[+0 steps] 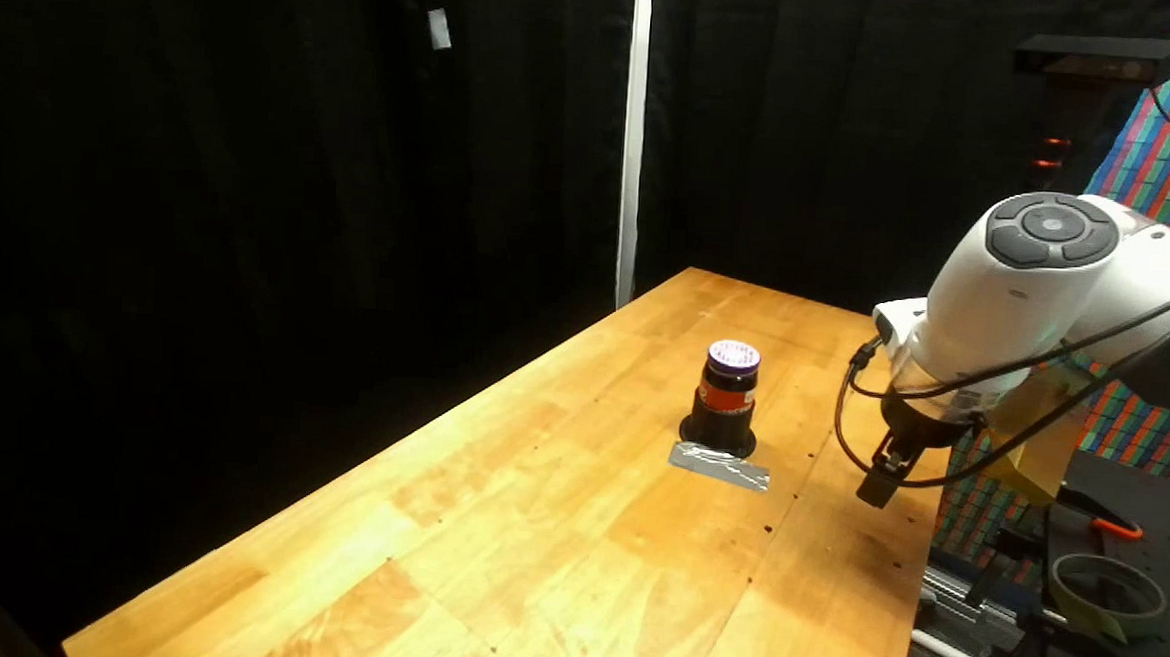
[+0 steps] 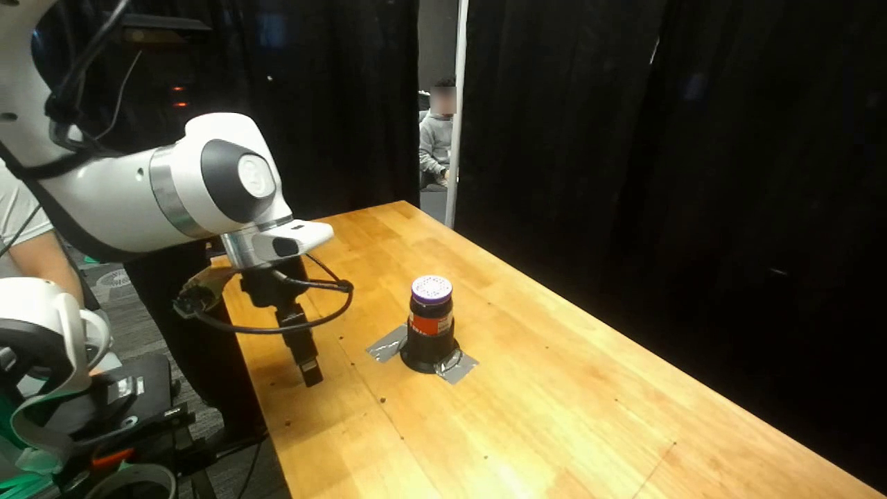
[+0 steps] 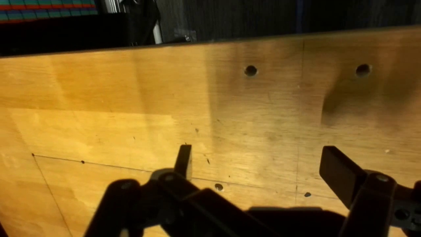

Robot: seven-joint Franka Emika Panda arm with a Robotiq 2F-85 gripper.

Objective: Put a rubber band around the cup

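Tape [image 1: 720, 466] presumably steadies the cup [image 1: 728, 397] for banding. The gripper [image 3: 258, 161] hangs well apart, jaws spread, holding nothing.

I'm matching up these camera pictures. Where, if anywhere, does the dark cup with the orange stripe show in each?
In an exterior view: the cup, right of and below centre.
In an exterior view: the cup, near mid-width, below centre.
Wrist view: not in it.
Shared landmark: the wooden table, in all three.
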